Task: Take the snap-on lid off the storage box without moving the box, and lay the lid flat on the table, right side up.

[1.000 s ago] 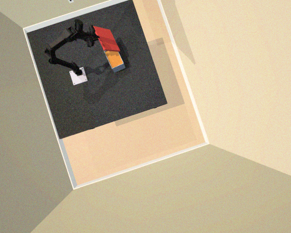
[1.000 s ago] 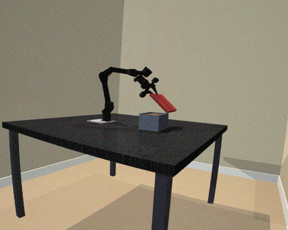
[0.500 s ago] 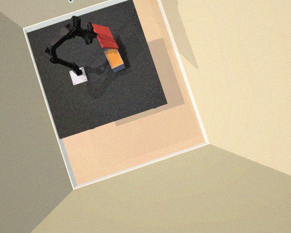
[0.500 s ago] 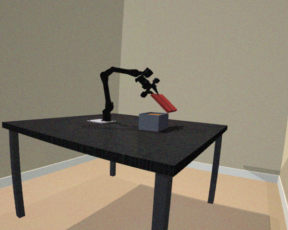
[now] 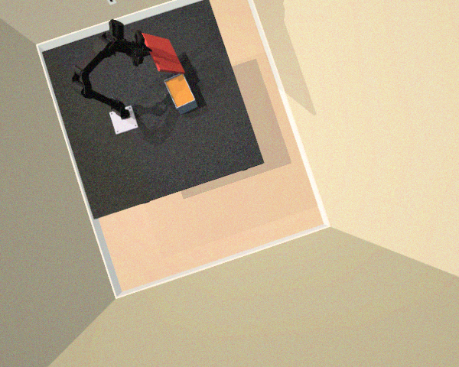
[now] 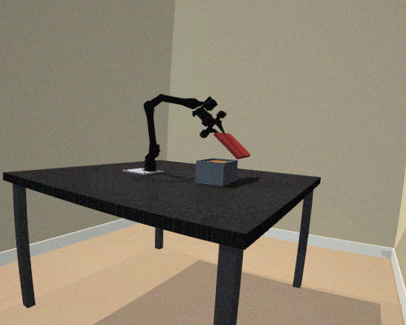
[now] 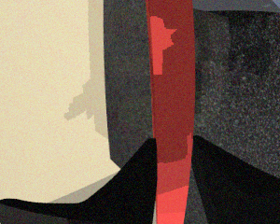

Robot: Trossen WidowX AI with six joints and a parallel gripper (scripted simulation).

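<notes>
The red lid [image 5: 164,53] [image 6: 232,145] [image 7: 174,93] is off the box, in the air and steeply tilted, its far edge lower than the edge at the fingers. My gripper [image 5: 144,50] [image 6: 219,133] [image 7: 173,145] is shut on one edge of the lid. The grey-blue storage box [image 5: 187,108] [image 6: 209,173] stands open and upright on the dark table [image 5: 158,166] [image 6: 161,202], with an orange inside. In the top view the lid is just above and left of the box. In the wrist view only a corner of the box [image 7: 252,5] shows at the top right.
The white base plate [image 5: 123,125] [image 6: 137,170] of the arm is on the table, left of the box. The table's edge shows behind the lid in the wrist view. Shadows of the arm and lid fall around the box.
</notes>
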